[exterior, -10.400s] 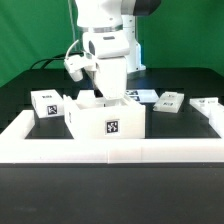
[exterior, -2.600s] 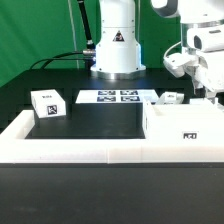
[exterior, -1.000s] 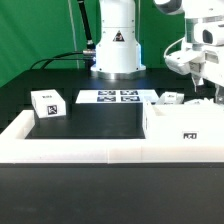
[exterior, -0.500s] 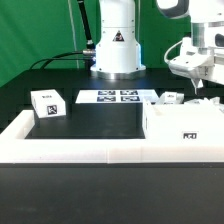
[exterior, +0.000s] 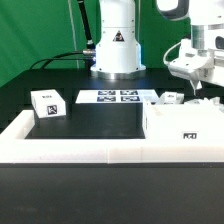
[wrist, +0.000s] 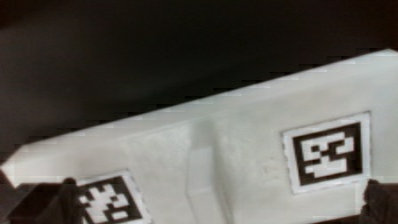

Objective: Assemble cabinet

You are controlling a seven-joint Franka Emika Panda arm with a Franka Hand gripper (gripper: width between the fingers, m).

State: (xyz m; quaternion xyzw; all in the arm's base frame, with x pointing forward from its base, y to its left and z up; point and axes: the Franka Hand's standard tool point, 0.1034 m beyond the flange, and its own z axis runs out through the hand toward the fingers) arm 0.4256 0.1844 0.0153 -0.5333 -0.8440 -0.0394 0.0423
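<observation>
The claw [exterior: 198, 88] hangs with fingers spread wide, empty, low behind the big white cabinet box [exterior: 185, 122] at the exterior view's right of the bench [exterior: 100, 125].

Cabinet body [exterior: 185, 122]: big white box, upright w/ small tag on front, at the exterior view's right. Tagged white block [exterior: 47, 103] sits well apart at that view's left; smaller block [exterior: 168, 98] just behind body.
</observation>
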